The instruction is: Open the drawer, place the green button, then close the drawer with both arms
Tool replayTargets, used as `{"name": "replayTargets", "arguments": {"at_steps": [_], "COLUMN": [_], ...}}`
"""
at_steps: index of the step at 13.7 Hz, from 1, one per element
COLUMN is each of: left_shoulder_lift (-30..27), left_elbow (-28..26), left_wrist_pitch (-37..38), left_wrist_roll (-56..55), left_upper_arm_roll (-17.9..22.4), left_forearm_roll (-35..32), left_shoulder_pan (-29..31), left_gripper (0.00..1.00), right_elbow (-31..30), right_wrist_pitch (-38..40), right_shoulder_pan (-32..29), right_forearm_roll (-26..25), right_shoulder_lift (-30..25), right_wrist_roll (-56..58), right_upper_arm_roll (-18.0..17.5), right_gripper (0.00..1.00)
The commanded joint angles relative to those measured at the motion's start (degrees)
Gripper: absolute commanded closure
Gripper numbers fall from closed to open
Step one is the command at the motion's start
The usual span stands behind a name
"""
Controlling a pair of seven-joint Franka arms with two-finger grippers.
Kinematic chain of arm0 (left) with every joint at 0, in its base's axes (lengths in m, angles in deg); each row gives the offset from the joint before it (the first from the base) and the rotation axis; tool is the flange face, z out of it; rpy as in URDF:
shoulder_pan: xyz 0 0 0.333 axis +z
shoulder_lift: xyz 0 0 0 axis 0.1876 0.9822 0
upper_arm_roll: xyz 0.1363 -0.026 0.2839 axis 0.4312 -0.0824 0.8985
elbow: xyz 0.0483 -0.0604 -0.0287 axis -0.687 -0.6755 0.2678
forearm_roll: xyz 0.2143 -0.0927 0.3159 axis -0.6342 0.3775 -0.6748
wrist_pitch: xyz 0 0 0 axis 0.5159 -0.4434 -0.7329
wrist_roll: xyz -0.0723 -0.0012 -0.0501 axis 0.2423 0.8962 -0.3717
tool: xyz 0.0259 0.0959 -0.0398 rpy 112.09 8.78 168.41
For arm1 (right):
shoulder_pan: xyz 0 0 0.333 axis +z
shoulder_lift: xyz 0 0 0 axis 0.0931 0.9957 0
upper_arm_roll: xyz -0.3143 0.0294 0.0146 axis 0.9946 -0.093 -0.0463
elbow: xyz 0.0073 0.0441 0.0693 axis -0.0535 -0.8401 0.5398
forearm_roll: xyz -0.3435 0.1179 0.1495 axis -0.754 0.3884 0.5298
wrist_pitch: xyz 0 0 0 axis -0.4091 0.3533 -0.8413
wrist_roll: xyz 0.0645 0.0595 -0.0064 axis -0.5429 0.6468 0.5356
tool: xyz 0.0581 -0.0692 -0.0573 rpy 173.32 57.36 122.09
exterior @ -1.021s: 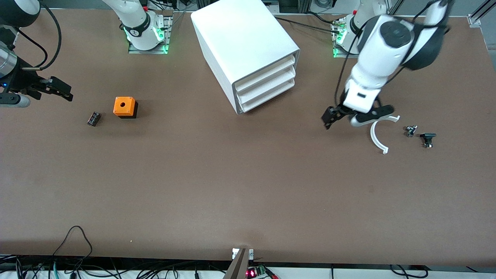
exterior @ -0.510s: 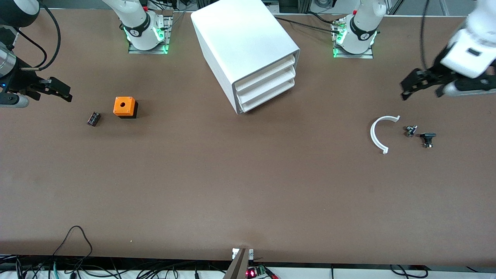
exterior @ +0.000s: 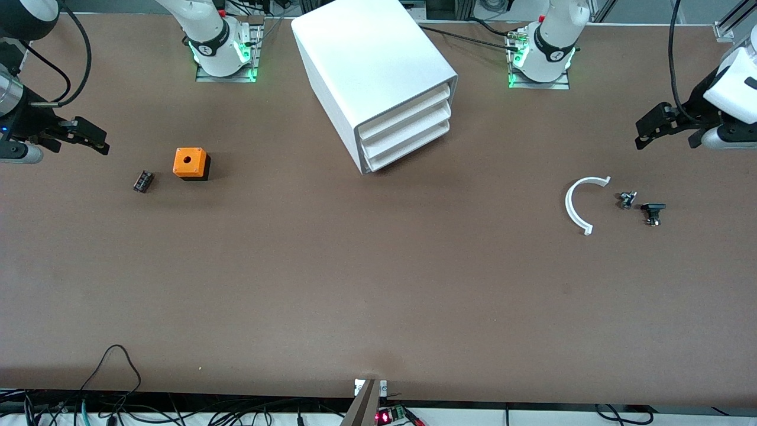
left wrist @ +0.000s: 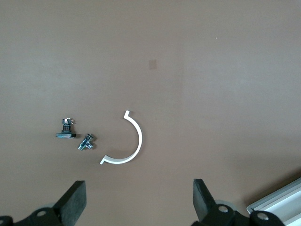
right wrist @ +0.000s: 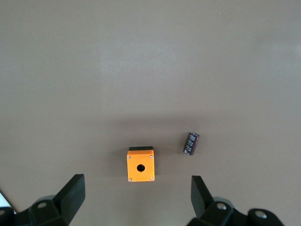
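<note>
Plain brown tabletop (exterior: 378,284), matte, no pattern at all. The cabinet (exterior: 366,65) is white all over, and its lowest drawer (exterior: 408,151) is the same white. Toward the right arm's end sits an orange box (exterior: 190,162) with a dark round hole on top and a black base, beside a dark reddish block (exterior: 143,181) with pale markings. Toward the left arm's end, a white curved strip (exterior: 576,204), a small black-and-silver part (exterior: 627,199) and a black part (exterior: 652,212). Left gripper (exterior: 650,127) black; right gripper (exterior: 89,136) black. Both arms white with black bands, and green lights glow at both bases.
</note>
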Motion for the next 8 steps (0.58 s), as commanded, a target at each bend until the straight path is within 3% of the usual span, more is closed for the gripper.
{"name": "replayTargets", "arguments": {"at_steps": [1, 8], "left_shoulder_lift": [1.0, 0.9], "left_elbow": [1.6, 1.8], "left_wrist_pitch": [0.6, 0.8], "left_wrist_roll": [1.2, 1.3], "left_upper_arm_roll": [-0.3, -0.3], "left_forearm_roll": [0.6, 0.7], "left_shoulder_pan": [-0.2, -0.2], "left_gripper": [0.00, 0.00], "right_elbow": [0.5, 0.5], "right_wrist_pitch": [0.9, 1.0], "right_shoulder_pan": [-0.1, -0.1], "right_forearm_roll": [0.9, 0.8], "right_shoulder_lift": [-0.5, -0.5], "right_wrist_roll": [0.2, 0.6], "right_upper_arm_roll": [0.1, 0.1], "right_gripper": [0.00, 0.00]}}
